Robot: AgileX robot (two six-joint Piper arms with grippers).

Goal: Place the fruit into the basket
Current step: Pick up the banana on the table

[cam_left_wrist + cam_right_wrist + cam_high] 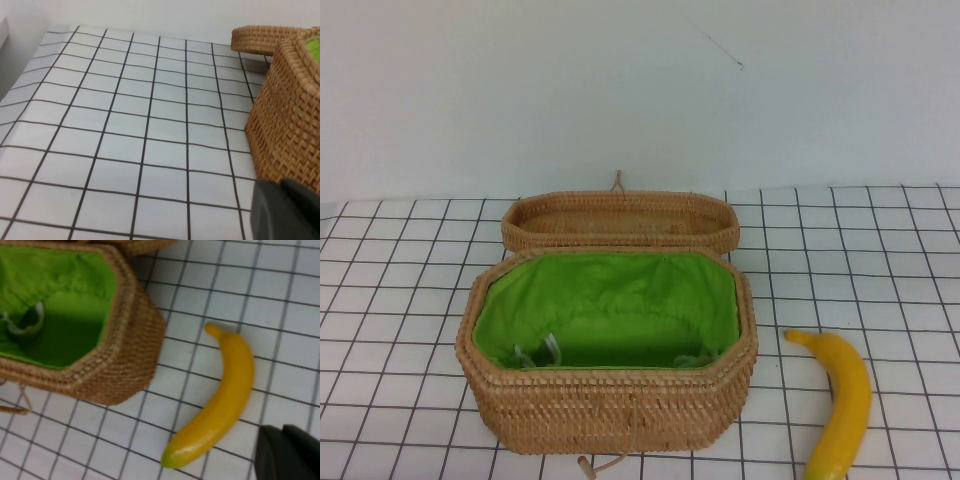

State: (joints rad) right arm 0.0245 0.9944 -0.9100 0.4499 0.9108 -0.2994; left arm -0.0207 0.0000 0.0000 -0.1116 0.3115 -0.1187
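While the smooth, curved yellow banana lies on the white gridded counter just beside the deep tan wicker basket with green cloth lining, neither gripper holds anything. The right gripper hangs above the counter close to the banana's blunt end; the left gripper sits beside the basket's opposite wall. Both are clenched. A shallow woven lid rests behind the basket.
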